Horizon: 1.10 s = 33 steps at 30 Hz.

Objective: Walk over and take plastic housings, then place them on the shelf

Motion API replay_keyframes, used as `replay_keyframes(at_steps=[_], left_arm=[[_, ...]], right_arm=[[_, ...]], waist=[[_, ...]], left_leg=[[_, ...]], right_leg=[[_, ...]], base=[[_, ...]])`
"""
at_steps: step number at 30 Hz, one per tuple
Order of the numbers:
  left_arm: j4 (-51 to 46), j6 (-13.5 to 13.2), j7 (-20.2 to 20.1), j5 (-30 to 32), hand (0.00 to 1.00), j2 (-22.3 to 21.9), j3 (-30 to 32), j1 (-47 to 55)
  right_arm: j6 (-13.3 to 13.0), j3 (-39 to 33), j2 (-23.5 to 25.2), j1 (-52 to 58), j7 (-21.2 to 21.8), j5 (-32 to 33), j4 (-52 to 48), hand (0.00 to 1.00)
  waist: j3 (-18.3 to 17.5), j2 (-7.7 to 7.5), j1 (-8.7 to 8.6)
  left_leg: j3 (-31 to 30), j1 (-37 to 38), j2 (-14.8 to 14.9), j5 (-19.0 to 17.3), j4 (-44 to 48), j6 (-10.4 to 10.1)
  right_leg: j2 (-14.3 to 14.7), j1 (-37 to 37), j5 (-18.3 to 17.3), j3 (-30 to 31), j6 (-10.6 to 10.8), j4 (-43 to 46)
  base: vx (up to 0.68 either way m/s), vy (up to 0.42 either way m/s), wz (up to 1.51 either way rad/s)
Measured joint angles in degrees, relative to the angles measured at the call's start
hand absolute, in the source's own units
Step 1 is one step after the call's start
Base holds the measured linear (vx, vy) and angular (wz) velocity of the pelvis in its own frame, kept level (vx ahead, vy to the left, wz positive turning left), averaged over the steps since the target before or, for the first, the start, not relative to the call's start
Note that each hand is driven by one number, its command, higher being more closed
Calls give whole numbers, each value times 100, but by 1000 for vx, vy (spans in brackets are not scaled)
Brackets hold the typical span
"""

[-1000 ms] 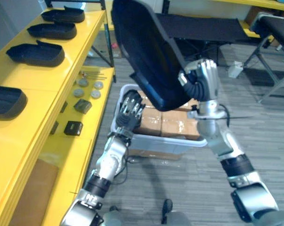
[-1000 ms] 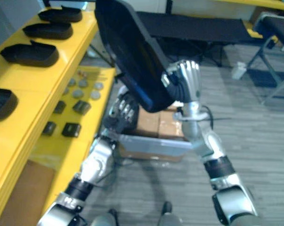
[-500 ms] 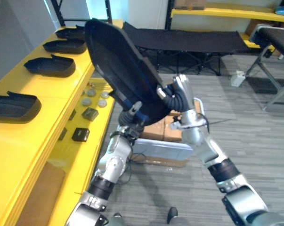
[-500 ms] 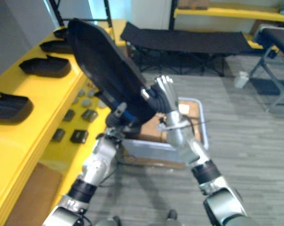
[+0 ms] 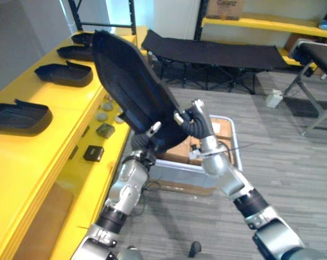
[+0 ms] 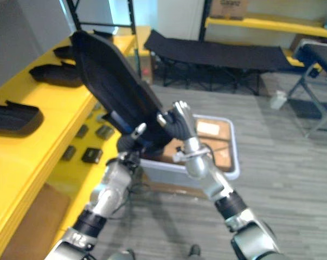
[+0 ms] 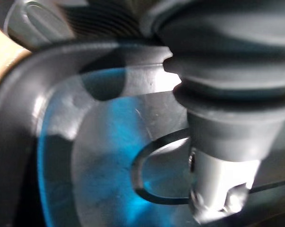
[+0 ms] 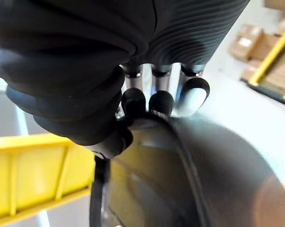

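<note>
A large black plastic housing [image 5: 130,86] stands tilted in the air between my two hands, its upper end over the yellow shelf's [image 5: 55,108] edge. My right hand [image 5: 198,123] is shut on its lower right rim; in the right wrist view the dark fingertips [image 8: 154,101] hook over that rim. My left hand [image 5: 143,143] sits under the lower edge, with one silver digit lying on the housing's front face and the rest behind it. The left wrist view shows the housing's inner face [image 7: 109,142] pressed close to my thumb [image 7: 218,189].
Several more black housings [image 5: 17,115] lie in a row on the shelf's top. Small dark parts [image 5: 93,153] sit on the lower yellow level. A grey bin [image 5: 185,170] of cardboard boxes stands on the floor below my hands. A black folding cot [image 5: 217,51] is behind.
The camera has moved. My left hand rose from below the housing to its lower edge and is closing on it. The housing swung left toward the shelf, still in my right hand.
</note>
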Motion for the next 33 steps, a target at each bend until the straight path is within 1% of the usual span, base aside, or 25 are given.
replay_keyframes(at_steps=[2, 5, 6, 9, 10, 11, 13, 15, 16, 17, 18, 19, 21, 22, 23, 24, 26, 27, 29, 30, 31, 33], left_arm=[[-17, -88, 129, -5, 100, -23, 41, 54], [-51, -201, 166, -3, 100, -32, 66, 136], [-62, -218, 166, -1, 100, -37, 72, 149], [-196, -234, 145, 15, 100, -50, 118, 268], [-238, -268, 89, 94, 100, -58, 150, 335], [-253, -298, 42, 121, 100, -59, 180, 370], [-295, -459, -51, 108, 100, -60, 335, 427], [-383, -562, -58, 118, 100, -54, 569, 430], [-563, -657, -86, 119, 100, -55, 627, 439], [-850, -689, -174, 127, 100, -92, 533, 437], [-978, -707, -243, 126, 100, -129, 449, 430], [-1138, -715, -427, -55, 100, -250, 335, 420], [-1107, -674, -512, -60, 100, -417, 212, 487], [-1047, -666, -505, -15, 100, -501, 213, 629], [-999, -664, -456, 6, 100, -499, 220, 743], [-891, -667, -335, 193, 100, -484, 242, 826], [-571, -651, 70, 708, 100, -448, 377, 1101], [-402, -642, 272, 1019, 100, -448, 496, 1249], [-99, -539, 785, 1865, 100, -432, 832, 1599], [-26, -517, 894, 2084, 100, -430, 909, 1650], [79, -439, 1161, 2558, 100, -377, 1050, 1743], [78, -446, 1339, 2947, 100, -277, 1201, 1801]], right_arm=[[0, 72, 30, 165, 0, 64, -188, 100], [-5, 113, 62, 342, 0, 118, -331, 100], [-21, 115, 69, 445, 0, 196, -396, 0], [-184, 121, 87, 623, 11, 246, -452, 0], [-295, 121, 88, 704, 122, 336, -505, 0], [-339, 121, 84, 747, 192, 344, -538, 0], [-447, 170, 41, 947, 466, 479, -601, 0], [-436, 313, -80, 1127, 669, 677, -581, 0], [-425, 492, -161, 1228, 859, 681, -507, 0], [-418, 865, -223, 1260, 1093, 672, -349, 0], [-408, 1074, -215, 1276, 1202, 656, -292, 0], [-408, 1359, -138, 1336, 1352, 655, -275, 0], [-398, 1379, 63, 1361, 1471, 654, -277, 0], [-363, 1227, 123, 1356, 1476, 649, -268, 0], [-357, 1167, 59, 1338, 1517, 580, -267, 0], [-338, 1151, -34, 1338, 1514, 548, -269, 0], [-287, 725, -101, 1335, 1500, 692, -342, 0], [-287, 477, -125, 1320, 1495, 815, -464, 0], [-295, -116, -297, 1171, 1479, 1030, -881, 0], [-305, -219, -363, 1103, 1472, 1115, -938, 0], [-309, -462, -527, 998, 1476, 1231, -1105, 0], [-315, -692, -663, 1000, 1475, 1347, -1338, 0]], waist=[[0, 0, -31], [0, 0, -70], [0, 0, -78], [0, 0, -101], [0, 0, -108], [0, 0, -110], [-1, -2, -107], [-1, -2, -101], [-4, -9, -96], [-18, -31, -90], [-24, -39, -83], [-28, -46, -50], [-30, -49, -34], [-37, -59, -31], [-48, -76, -31], [-60, -96, -13], [-70, -110, 15], [-70, -110, 31], [-88, -140, 46], [-91, -151, 60], [-108, -177, 82], [-129, -210, 80]], left_leg=[[7, 0, 14, -10, 0, -13], [19, 0, 19, -17, 0, -18], [25, 0, 22, -21, 0, -18], [88, 1, 29, -35, 2, -16], [110, 6, 36, -45, 9, -19], [118, 6, 40, -51, 15, -20], [127, 5, 60, -84, 57, -29], [139, 3, 86, -127, 119, -27], [145, -3, 99, -150, 150, -32], [146, -3, 105, -156, 155, -35], [145, -3, 107, -157, 154, -36], [140, -3, 107, -159, 153, -37], [125, -3, 107, -167, 172, -32], [111, 1, 111, -185, 203, -37], [97, 4, 113, -189, 213, -35], [79, 2, 116, -190, 222, -35], [30, -16, 132, -223, 297, -40], [22, -24, 150, -249, 351, -46], [-18, -115, 219, -329, 515, -62], [-19, -129, 233, -345, 549, -66], [-21, -149, 269, -377, 614, -78], [-23, -188, 311, -424, 702, -87]], right_leg=[[16, -9, -6, 6, -9, -1], [21, -21, -12, 13, -18, -1], [23, -26, -13, 17, -20, -1], [26, -60, -15, 58, -22, -1], [31, -66, -16, 74, -24, -1], [34, -68, -17, 82, -26, -2], [49, -62, -20, 93, -31, -2], [66, -53, -23, 114, -36, -2], [76, -51, -24, 125, -37, -3], [80, -46, -26, 128, -39, -8], [82, -44, -27, 126, -40, -10], [82, -37, -27, 120, -39, -13], [80, -10, -27, 102, -39, -13], [81, 19, -28, 87, -37, -14], [81, 36, -33, 73, -31, -14], [83, 47, -38, 58, -28, -13], [93, 72, -61, 30, -20, 0], [106, 76, -66, 29, -21, 1], [151, 75, -100, 11, -52, 2], [164, 73, -99, 11, -50, 3], [189, 81, -98, 13, -50, 1], [220, 79, -97, 16, -51, -2]], base=[[0, 0, 0], [0, 0, 0], [-12, 7, -4], [-15, 8, -8], [-9, 6, -9], [-6, 3, -7], [-6, 2, -5], [-12, 3, -5], [-13, 4, -5], [0, 0, 0], [0, 0, 0], [0, 0, 0], [-11, 6, 4], [-24, 9, 5], [-28, 9, 7], [-33, 7, 7], [-37, 4, 6], [-55, 6, 2], [-43, 3, 2], [0, 0, 0], [0, 0, 0], [3, 2, -2]])
